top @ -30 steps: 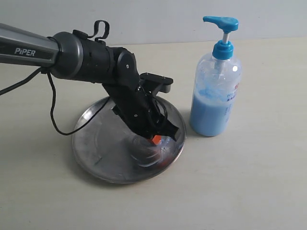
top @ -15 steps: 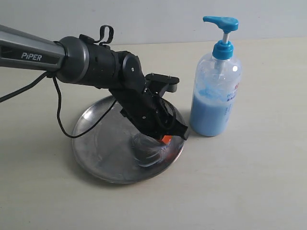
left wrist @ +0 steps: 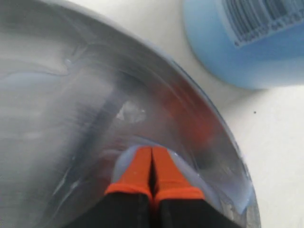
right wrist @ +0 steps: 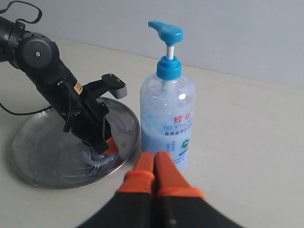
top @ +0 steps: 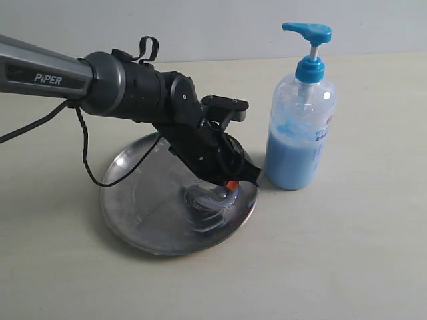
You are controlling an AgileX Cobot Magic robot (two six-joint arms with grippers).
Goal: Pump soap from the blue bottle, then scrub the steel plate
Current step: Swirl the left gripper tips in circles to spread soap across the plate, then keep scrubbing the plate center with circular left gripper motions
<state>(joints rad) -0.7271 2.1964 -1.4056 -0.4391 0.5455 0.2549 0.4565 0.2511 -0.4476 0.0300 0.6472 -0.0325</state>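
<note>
The steel plate (top: 133, 193) lies on the table, streaky with pale smears. My left gripper (top: 230, 187) is shut, and its orange fingertips (left wrist: 142, 164) press into a swirl of light blue soap (top: 208, 200) near the plate's right rim. Nothing shows between the fingers. The blue bottle (top: 299, 133) stands upright just right of the plate, about half full. In the right wrist view my right gripper (right wrist: 154, 159) is shut and empty, held high in front of the bottle (right wrist: 167, 114), apart from it. The exterior view does not show the right gripper.
The left arm's black cable (top: 87, 167) loops over the plate's left rim. The plate's raised rim (left wrist: 213, 128) runs close to the bottle's base (left wrist: 247, 42). Bare beige table surrounds both; a pale wall stands behind.
The left gripper has slid right and slightly back across the plate toward the bottle-side rim, staying shut. The soap swirl under its tips has spread and changed shape.
</note>
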